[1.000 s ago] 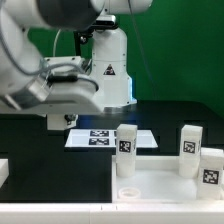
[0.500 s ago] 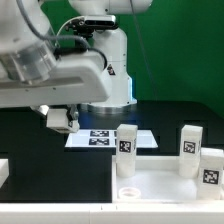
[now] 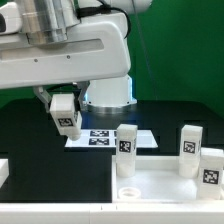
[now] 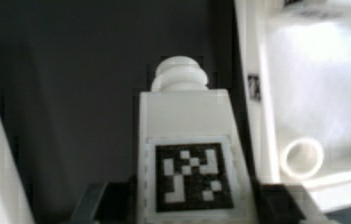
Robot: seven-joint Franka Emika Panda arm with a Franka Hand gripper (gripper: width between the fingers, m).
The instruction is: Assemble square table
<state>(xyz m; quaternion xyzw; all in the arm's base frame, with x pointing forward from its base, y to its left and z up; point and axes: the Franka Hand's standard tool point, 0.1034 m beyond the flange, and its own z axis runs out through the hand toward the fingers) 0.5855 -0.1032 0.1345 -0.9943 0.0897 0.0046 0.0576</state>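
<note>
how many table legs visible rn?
4. One leg is in the gripper, above the black table. Three stand on the tabletop: one near the exterior view's middle, two at its right. None looks hidden.

Four legs (image 3: 66, 113) (image 3: 126, 142) (image 3: 191, 143) (image 3: 211, 165), one tabletop slab (image 3: 160, 184), one marker board (image 3: 100, 139)

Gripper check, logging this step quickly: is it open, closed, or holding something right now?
Gripper: closed on a white table leg, lifted above the black table.
</note>
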